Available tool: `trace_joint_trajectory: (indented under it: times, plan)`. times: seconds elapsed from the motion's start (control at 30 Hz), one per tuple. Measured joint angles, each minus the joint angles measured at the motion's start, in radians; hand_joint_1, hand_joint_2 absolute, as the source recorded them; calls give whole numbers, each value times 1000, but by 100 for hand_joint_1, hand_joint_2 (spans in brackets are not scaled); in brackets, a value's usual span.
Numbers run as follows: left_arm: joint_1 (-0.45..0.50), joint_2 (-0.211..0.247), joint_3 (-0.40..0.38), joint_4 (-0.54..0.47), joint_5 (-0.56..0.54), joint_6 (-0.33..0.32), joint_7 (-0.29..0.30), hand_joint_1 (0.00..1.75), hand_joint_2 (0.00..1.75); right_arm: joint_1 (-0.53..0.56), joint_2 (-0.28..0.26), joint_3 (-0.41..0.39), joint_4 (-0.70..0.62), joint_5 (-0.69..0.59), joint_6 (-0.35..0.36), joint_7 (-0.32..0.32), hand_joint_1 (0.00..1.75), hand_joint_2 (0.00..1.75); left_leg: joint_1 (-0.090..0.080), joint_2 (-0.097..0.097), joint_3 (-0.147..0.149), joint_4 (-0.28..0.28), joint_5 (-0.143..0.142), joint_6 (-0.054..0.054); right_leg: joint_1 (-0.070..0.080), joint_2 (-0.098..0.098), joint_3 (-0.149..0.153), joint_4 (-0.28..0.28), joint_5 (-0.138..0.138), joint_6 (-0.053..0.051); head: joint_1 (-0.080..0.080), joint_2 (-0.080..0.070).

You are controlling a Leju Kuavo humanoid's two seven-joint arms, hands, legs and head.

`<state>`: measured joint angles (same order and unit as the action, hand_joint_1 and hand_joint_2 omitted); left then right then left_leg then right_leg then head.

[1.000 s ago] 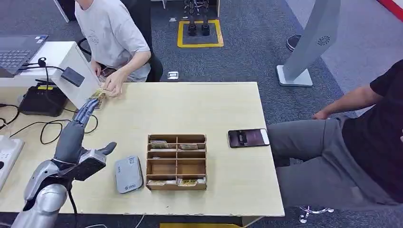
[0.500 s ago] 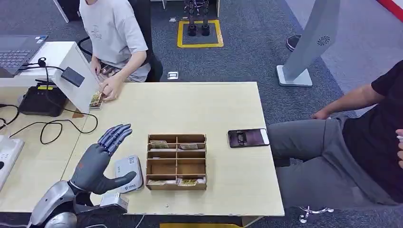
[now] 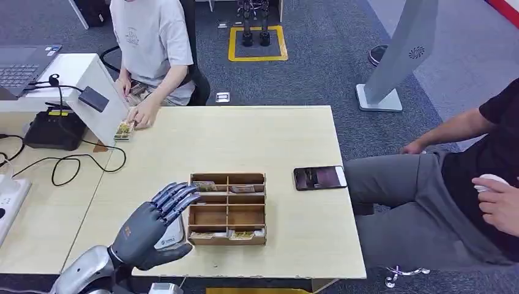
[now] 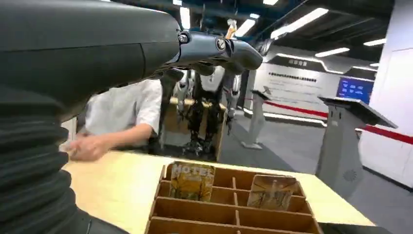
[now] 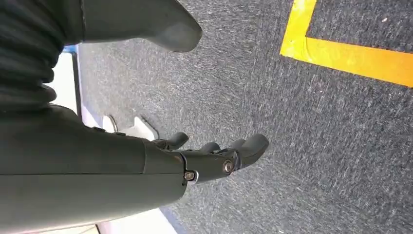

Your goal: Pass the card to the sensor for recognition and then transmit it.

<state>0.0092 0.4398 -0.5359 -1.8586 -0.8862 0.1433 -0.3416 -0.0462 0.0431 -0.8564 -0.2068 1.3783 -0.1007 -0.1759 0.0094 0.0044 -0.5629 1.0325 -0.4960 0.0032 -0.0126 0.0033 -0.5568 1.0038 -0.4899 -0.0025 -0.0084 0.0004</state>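
- Over the near left part of the wooden table (image 3: 269, 135), in the head view, my left hand (image 3: 150, 226) hangs with its fingers spread and nothing in them, the fingertips reaching the left edge of the wooden box (image 3: 227, 209) of compartments. My palm covers much of the grey sensor (image 3: 173, 234), which lies flat just left of that box.
- Still in the head view, the card (image 3: 124, 130) lies at the far left of the table, under the fingers of a seated person's hand (image 3: 142, 114), beside a white stand (image 3: 92, 89). More cards stand in the far and near compartments of the box. A dark phone (image 3: 319, 177) lies to the right of the box, and a second person sits at the right side of the table.
- From the left wrist view, my left hand (image 4: 146, 48) stretches out open above the box (image 4: 229, 204), touching nothing. Two cards lean upright in its far row, a yellow one (image 4: 192, 181) and a paler one (image 4: 272, 192). The seated person's hand (image 4: 87, 146) rests on the table beyond.
- From the right wrist view, my right hand (image 5: 204, 156) hangs above grey carpet (image 5: 302, 146) with a yellow line (image 5: 350, 53); its fingers are loosely curved, apart from the thumb, and hold nothing.
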Motion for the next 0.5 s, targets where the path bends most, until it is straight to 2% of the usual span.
trace_joint_trajectory:
  times: [0.07, 0.13, 0.3, 0.5]
  plan:
    - [-17, -4, -31, 29, -100, 47, 33, 0, 175, -1, 0, -1, -1, 4, 0, 0, 0, 175, 0, 0, 0, 0, 0, 0, 0, 0, 0, 0, 0, 0, 0, 0]
    - [-26, -9, -54, 52, -124, 66, 46, 0, 175, -2, 0, -1, -1, 5, 0, 0, 0, 175, 0, 0, 0, 0, 0, 0, 0, 0, 0, 0, 0, 0, 0, 0]
    - [-40, -17, -89, 90, -138, 73, 52, 0, 175, -3, 0, -2, -1, 6, 0, -2, 0, 175, 0, 0, 0, 0, 0, 0, 0, 0, 0, 0, 0, 0, 0, 0]
    - [-46, -25, -111, 144, -149, 101, 92, 0, 175, -5, 0, -2, -1, 11, 0, 0, 0, 175, 0, 0, 0, 0, 0, 0, 0, 0, 0, 0, 0, 0, 0, 0]
